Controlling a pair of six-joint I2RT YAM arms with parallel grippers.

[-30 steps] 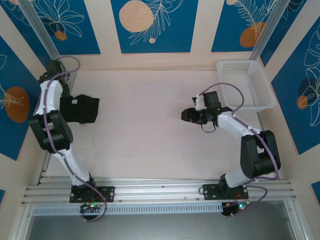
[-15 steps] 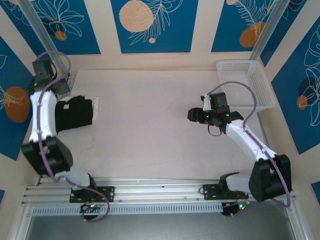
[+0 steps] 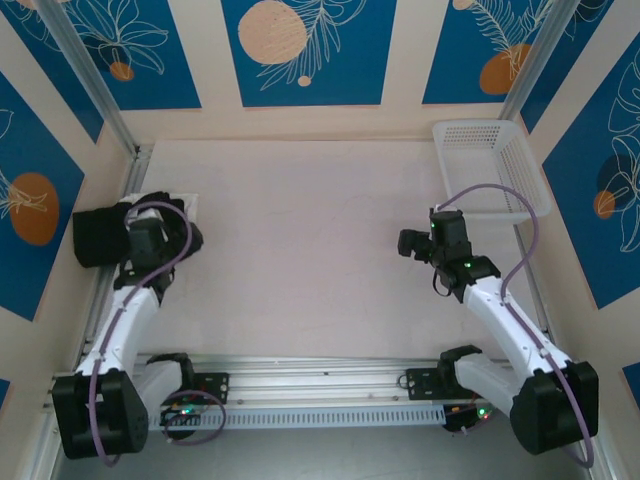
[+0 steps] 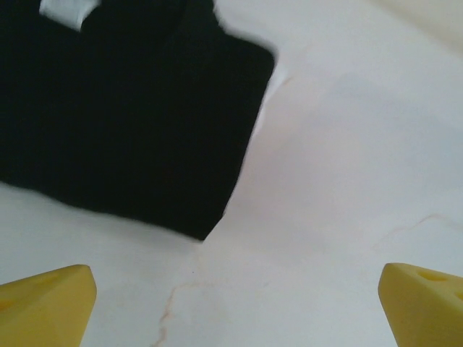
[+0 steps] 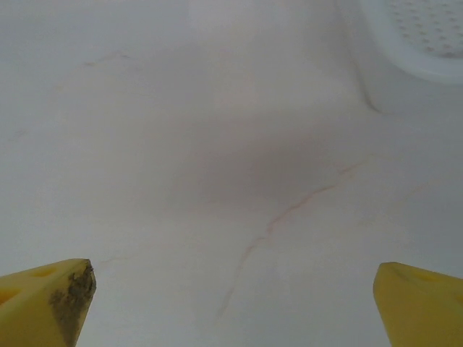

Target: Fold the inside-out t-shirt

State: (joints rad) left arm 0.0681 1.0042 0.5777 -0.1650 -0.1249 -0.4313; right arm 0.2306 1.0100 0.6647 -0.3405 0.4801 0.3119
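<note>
Left arm (image 3: 125, 315): elbow folded low by the near-left corner of the pale bench (image 3: 300, 260), forearm angled up along the left edge. Left gripper (image 4: 236, 289): yellow fingertips (image 4: 51, 300) spread wide, nothing between them, bare bench beneath. The black soft cloth t-shirt (image 4: 130, 108) lies folded at the left edge, just ahead of the fingertips and apart from them.

Right arm (image 3: 505, 310): reaches from the near-right base toward the far side. Right gripper (image 5: 233, 280): agape over bare bench, near the white perforated plastic basket (image 3: 490, 165) in the far-right corner.
</note>
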